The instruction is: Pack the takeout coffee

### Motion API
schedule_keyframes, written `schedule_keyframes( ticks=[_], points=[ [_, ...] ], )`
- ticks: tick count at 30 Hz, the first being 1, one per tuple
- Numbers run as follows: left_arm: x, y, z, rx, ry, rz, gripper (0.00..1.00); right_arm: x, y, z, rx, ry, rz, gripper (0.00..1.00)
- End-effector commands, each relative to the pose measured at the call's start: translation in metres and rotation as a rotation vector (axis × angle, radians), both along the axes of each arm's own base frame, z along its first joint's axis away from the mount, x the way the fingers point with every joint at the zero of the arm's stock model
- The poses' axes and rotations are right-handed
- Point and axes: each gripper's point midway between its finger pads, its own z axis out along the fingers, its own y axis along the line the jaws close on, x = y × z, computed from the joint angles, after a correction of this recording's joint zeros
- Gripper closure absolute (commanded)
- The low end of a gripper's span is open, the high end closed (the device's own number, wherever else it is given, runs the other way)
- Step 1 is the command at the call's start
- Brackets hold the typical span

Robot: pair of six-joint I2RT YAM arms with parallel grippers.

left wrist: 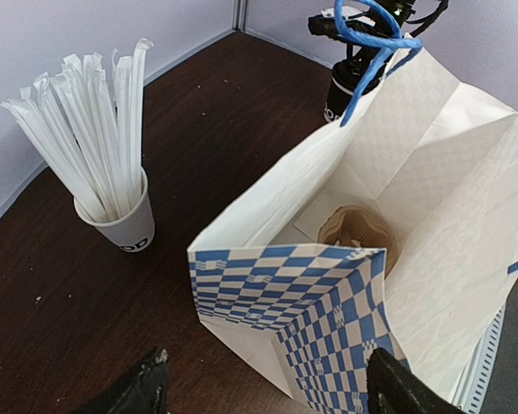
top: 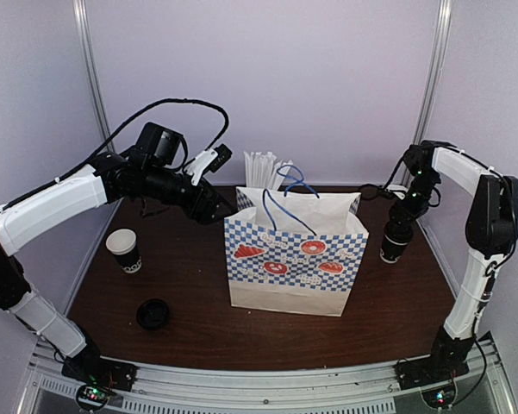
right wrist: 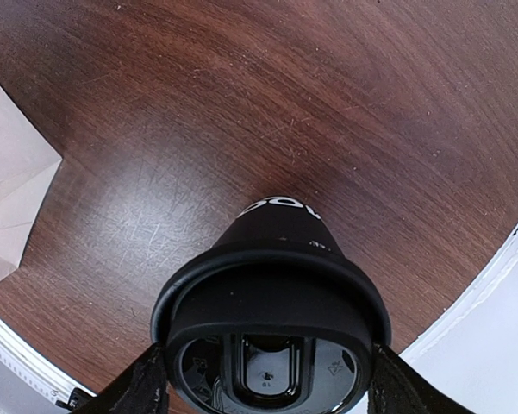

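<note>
The right gripper (right wrist: 267,384) hangs straight above the takeout coffee (right wrist: 277,237), one finger (right wrist: 142,384) on each side of its black lid (right wrist: 271,293); the fingers stand wide apart, right at the lid's rim, but I cannot tell whether they press on it or only flank it. The cup stands upright on the table (right wrist: 241,103); its long axis is vertical and in line with the fingers, lid toward the wrist, base down on the wood beyond the fingertips; the white lettering (right wrist: 280,205) is on the side ahead of the fingers.

The left gripper (left wrist: 267,388) has its fingers (left wrist: 146,388) spread fully wide, holding nothing; between them, just ahead of the tips, rises the near checkered corner of the paper bag (left wrist: 284,285); the bag's mouth gapes open beyond, and a brown round thing (left wrist: 358,231) lies at its bottom. Left of these fingers and farther out stands the cup of straws (left wrist: 129,228), upright, apart from the bag.

From above, a lidless cup (top: 123,250) and a loose lid (top: 152,313) sit on the table back behind the left fingers, well apart from the bag.
</note>
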Motion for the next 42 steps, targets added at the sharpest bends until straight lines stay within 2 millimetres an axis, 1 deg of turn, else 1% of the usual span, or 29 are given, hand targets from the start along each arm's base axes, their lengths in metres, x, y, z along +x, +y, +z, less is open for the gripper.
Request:
schedule_keyframes(
  ticks=[1, 8, 18, 21, 24, 26, 28, 32, 35, 36, 37, 39, 40, 41, 42],
  points=[
    [0.002, -0.003, 0.014, -0.038, -0.042, -0.016, 0.21, 0.001, -0.008, -0.011, -0.038, 0.01, -0.022, 0.25],
    [0.002, -0.003, 0.014, -0.037, -0.04, -0.017, 0.21, -0.001, -0.01, -0.014, -0.046, 0.018, -0.032, 0.25],
    [0.001, -0.003, 0.016, -0.043, -0.041, -0.022, 0.21, -0.004, -0.009, -0.011, -0.044, 0.016, -0.029, 0.21],
    [0.001, -0.004, 0.017, -0.046, -0.039, -0.024, 0.21, -0.005, -0.009, -0.012, -0.043, 0.019, -0.032, 0.24],
    [0.002, -0.003, 0.017, -0.043, -0.044, -0.018, 0.21, -0.007, -0.008, -0.005, -0.04, 0.01, -0.034, 0.3],
    [0.002, -0.002, 0.019, -0.04, -0.05, -0.017, 0.21, -0.01, -0.006, 0.008, -0.029, -0.013, -0.035, 0.32],
    [0.001, -0.001, 0.026, -0.044, -0.064, -0.019, 0.21, -0.014, -0.004, 0.024, -0.02, -0.051, -0.037, 0.33],
    [-0.008, -0.003, 0.053, -0.11, -0.112, -0.058, 0.21, -0.024, 0.004, 0.066, 0.014, -0.146, -0.028, 0.34],
    [-0.02, -0.01, 0.077, -0.178, -0.125, -0.132, 0.21, -0.033, 0.013, 0.102, 0.056, -0.232, -0.011, 0.34],
    [-0.024, -0.014, 0.084, -0.198, -0.119, -0.163, 0.21, -0.036, 0.017, 0.115, 0.081, -0.269, -0.003, 0.35],
    [-0.025, -0.017, 0.09, -0.211, -0.119, -0.178, 0.21, -0.04, 0.03, 0.127, 0.097, -0.305, 0.03, 0.35],
    [-0.029, -0.025, 0.101, -0.234, -0.101, -0.226, 0.22, -0.045, 0.044, 0.152, 0.142, -0.381, 0.058, 0.37],
    [-0.031, -0.03, 0.102, -0.231, -0.082, -0.246, 0.22, -0.047, 0.05, 0.164, 0.164, -0.417, 0.075, 0.38],
    [-0.034, -0.035, 0.107, -0.228, -0.098, -0.282, 0.23, -0.051, 0.057, 0.177, 0.188, -0.457, 0.09, 0.38],
    [-0.036, -0.04, 0.108, -0.215, -0.104, -0.306, 0.24, -0.055, 0.064, 0.189, 0.211, -0.49, 0.103, 0.39]
  ],
)
